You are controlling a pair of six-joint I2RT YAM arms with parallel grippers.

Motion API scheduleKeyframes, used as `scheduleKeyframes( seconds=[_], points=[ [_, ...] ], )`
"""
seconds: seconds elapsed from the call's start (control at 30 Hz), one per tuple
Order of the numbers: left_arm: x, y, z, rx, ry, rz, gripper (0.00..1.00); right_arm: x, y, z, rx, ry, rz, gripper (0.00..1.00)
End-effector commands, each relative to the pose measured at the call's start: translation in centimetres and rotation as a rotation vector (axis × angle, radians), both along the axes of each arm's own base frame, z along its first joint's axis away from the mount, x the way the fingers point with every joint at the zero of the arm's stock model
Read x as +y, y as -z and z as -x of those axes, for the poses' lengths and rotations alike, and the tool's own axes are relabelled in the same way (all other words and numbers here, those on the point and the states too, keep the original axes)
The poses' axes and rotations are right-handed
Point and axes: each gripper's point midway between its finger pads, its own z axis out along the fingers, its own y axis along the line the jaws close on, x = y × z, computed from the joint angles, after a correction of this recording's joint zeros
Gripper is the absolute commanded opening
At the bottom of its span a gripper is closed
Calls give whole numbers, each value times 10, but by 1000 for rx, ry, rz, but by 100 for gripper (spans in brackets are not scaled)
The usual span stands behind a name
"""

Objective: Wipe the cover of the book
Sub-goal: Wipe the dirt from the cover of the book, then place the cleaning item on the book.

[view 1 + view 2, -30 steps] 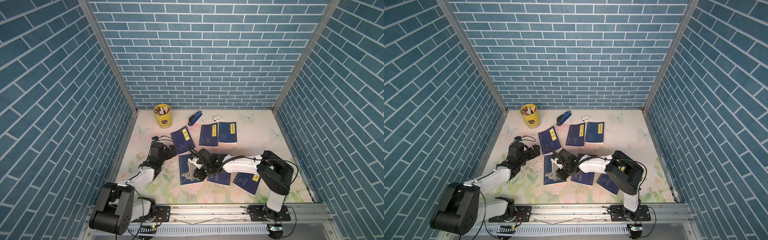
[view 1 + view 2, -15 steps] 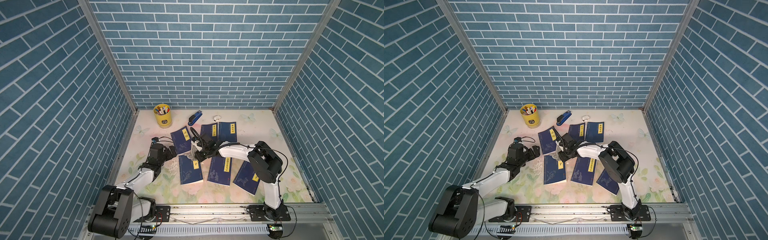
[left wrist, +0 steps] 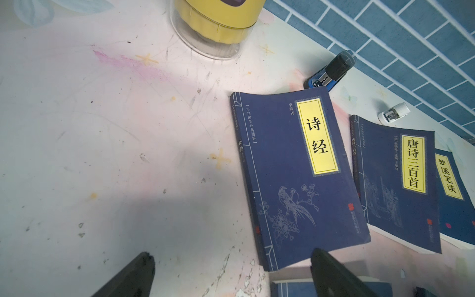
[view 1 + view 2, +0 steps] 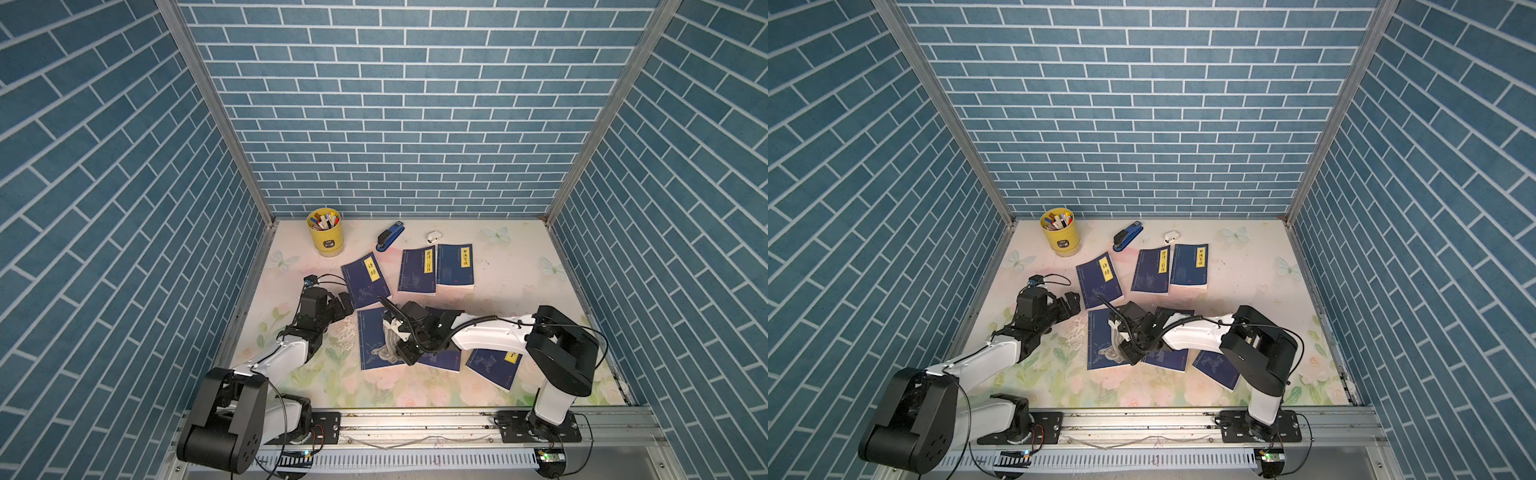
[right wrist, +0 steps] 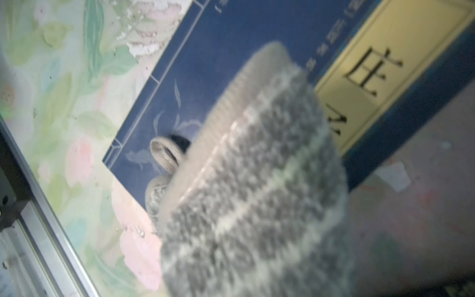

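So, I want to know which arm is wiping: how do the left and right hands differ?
The left hand is open and empty; the right hand is shut on a grey cloth. The left hand sits beside the books; the right hand holds its cloth on a blue book. Both are black.

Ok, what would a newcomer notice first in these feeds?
Six dark blue books lie scattered over the floral table. Mid-table the right gripper holds a grey cloth on the near-left book. A yellow pen cup stands at the back left.
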Motion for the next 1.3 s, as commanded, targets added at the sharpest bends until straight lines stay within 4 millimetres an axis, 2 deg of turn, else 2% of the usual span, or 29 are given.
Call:
scheduleKeyframes(
  seconds=[0.0,0.13,0.27,0.37,0.47,0.6,0.73,0.8,0.9,0.93,1.0,1.13,1.27],
  points=[
    [2,4,4,7,0,-1,100,-49,15,18,79,18,176,0],
    [1,2,5,2,5,3,100,-63,-8,-12,16,98,170,0],
    [0,0,7,0,14,3,100,-98,-25,-58,-42,285,170,0],
    [-1,1,9,2,18,6,100,-118,-34,-79,-81,370,181,0],
    [-2,5,11,9,25,10,100,-136,-33,-89,-85,432,220,0],
    [-4,9,13,19,38,19,100,-148,-22,-98,-74,480,294,2],
    [-12,14,15,30,72,48,98,-151,-19,-109,-96,509,349,38],
    [-15,15,15,37,83,58,97,-151,-25,-117,-124,523,361,48],
    [-18,17,18,45,101,66,97,-147,-44,-128,-165,529,343,60],
    [-18,17,18,46,103,67,97,-145,-52,-130,-176,532,329,69],
    [-19,17,19,47,106,67,97,-141,-69,-134,-198,535,297,80],
    [-22,20,22,47,104,82,96,-136,-93,-139,-224,520,267,83],
    [-33,24,24,59,128,92,95,-132,-100,-142,-229,512,258,83]
  ],
)
